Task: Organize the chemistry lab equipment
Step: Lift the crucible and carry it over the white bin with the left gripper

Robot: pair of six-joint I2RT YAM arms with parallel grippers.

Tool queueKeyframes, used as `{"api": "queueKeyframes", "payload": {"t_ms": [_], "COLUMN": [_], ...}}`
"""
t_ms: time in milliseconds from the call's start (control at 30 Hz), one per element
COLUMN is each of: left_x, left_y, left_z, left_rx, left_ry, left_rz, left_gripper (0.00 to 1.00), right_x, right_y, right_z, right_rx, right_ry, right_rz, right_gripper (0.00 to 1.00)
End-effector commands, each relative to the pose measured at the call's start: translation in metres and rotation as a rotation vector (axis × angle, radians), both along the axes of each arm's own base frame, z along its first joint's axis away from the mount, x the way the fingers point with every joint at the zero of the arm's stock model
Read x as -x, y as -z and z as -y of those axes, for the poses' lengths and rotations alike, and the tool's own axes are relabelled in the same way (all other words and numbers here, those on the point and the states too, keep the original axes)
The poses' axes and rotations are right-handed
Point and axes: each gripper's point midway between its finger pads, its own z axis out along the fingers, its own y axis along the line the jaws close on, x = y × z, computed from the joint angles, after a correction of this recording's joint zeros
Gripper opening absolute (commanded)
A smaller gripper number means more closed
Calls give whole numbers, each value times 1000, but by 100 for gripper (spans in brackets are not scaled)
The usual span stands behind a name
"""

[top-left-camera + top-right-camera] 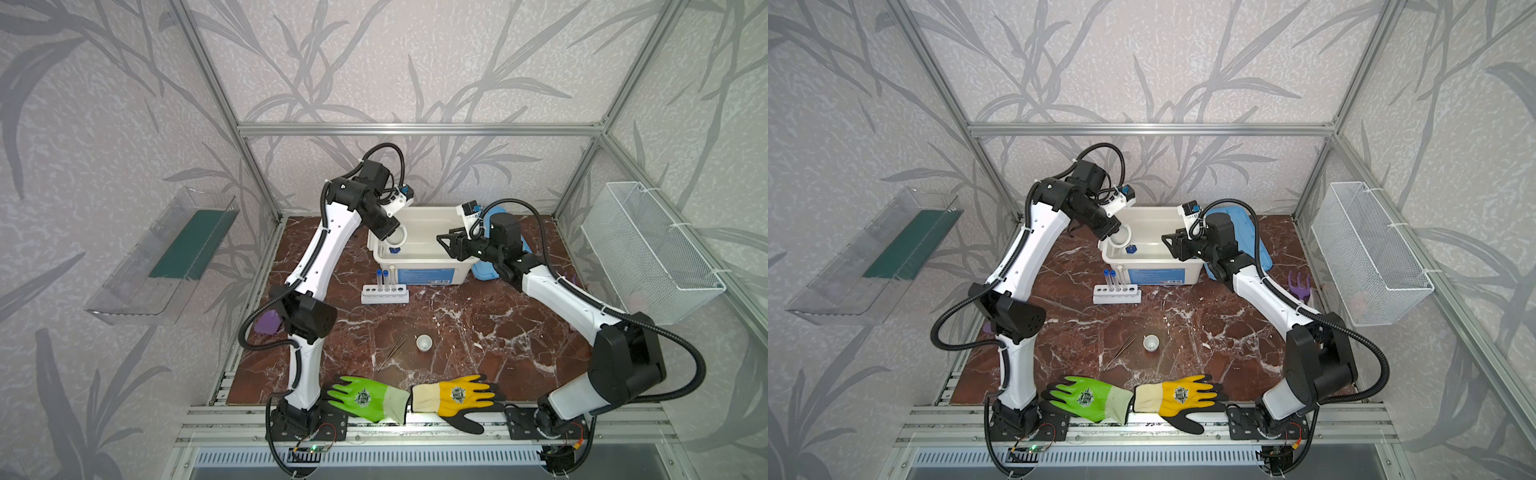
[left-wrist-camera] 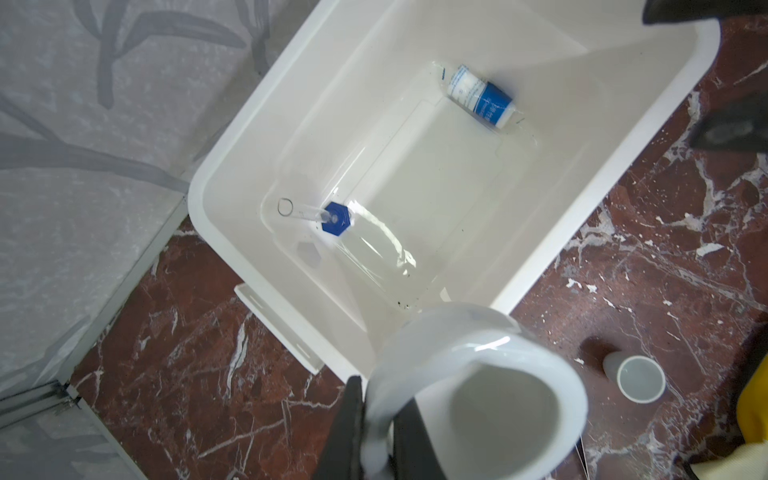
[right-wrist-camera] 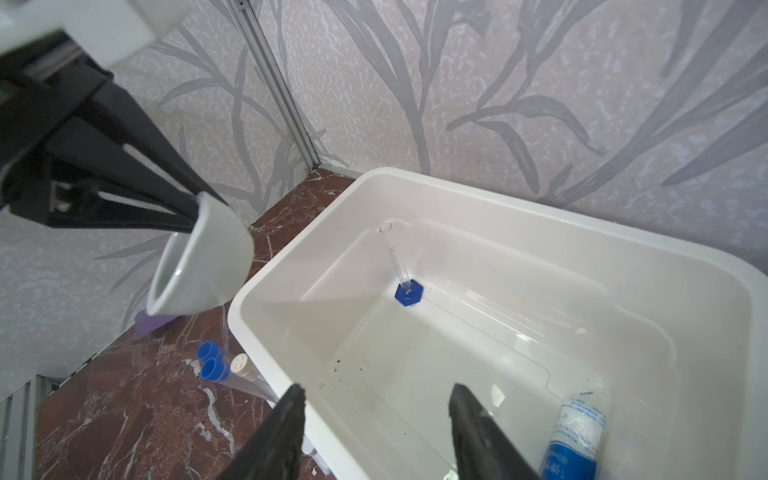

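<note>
**Obs. 1.** L gripper (image 2: 380, 432): jaws narrow, clamped on the rim of a white dish (image 2: 498, 395). Dish is tilted and held in the air over the near-left corner of the white bin (image 1: 424, 264), clear of its rim.

**Obs. 2.** R gripper (image 3: 378, 415): jaws approx. half apart, nothing between them. It hangs over the bin's right part.

**Obs. 3.** Bin contents, per wrist views:
- Blue-based clear cylinder (image 2: 332, 216) at the left end, base flat on the bin floor.
- White blue-labelled bottle (image 2: 478, 95) on its side at the right end.
- The two are well apart.

**Obs. 4.** White rack (image 1: 384, 296) sits on the marble table (image 1: 478, 324), just on the near side of the bin's left half. Three test tubes (image 1: 386, 278) stand upright in it: two blue-capped, one pale-capped.

**Obs. 5.** Second white dish (image 1: 424, 343) is upright on the table, mid-near area. Metal tweezers (image 1: 392, 353) lie just left of it, not touching.

**Obs. 6.** Non-lab items:
- Green glove (image 1: 365, 397) and yellow glove (image 1: 455, 397) lie cuff to cuff at the near edge.
- Blue lid (image 1: 1241, 224) is at the bin's far-right side, partly hidden by the R arm.
- Purple tool (image 1: 1299, 286) is at the table's right edge.
</note>
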Motion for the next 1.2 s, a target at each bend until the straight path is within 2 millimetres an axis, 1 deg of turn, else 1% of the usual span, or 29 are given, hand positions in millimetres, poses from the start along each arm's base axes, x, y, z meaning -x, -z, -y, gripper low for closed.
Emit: {"api": "queueKeyframes", "payload": {"t_ms": [0, 33, 133, 233, 400, 500, 733, 1167], "left_x": [-12, -20, -36, -41, -50, -52, -54, -61], "left_y": [10, 18, 32, 42, 66, 77, 102, 127], "left_z": [12, 13, 21, 28, 26, 28, 28, 30], "left_rx": [6, -3, 12, 31, 4, 24, 5, -13], "left_ry": [58, 51, 48, 57, 50, 42, 35, 9], "left_rz": [6, 8, 7, -8, -38, -68, -111, -133], "left_gripper": [0, 0, 0, 0, 0, 0, 0, 0], "right_x": [5, 5, 5, 5, 3, 3, 1, -3], "right_y": [-8, -8, -6, -5, -1, 0, 7, 21], "right_z": [1, 2, 2, 2, 2, 1, 1, 0], "right_rx": [-25, -26, -27, -25, -24, -27, -22, -22], "right_ry": [-9, -8, -8, -9, -7, -7, -5, -2], "right_rz": [15, 13, 8, 4, -6, -10, -29, -60], "right_gripper": [56, 56, 56, 56, 56, 56, 56, 56]}}
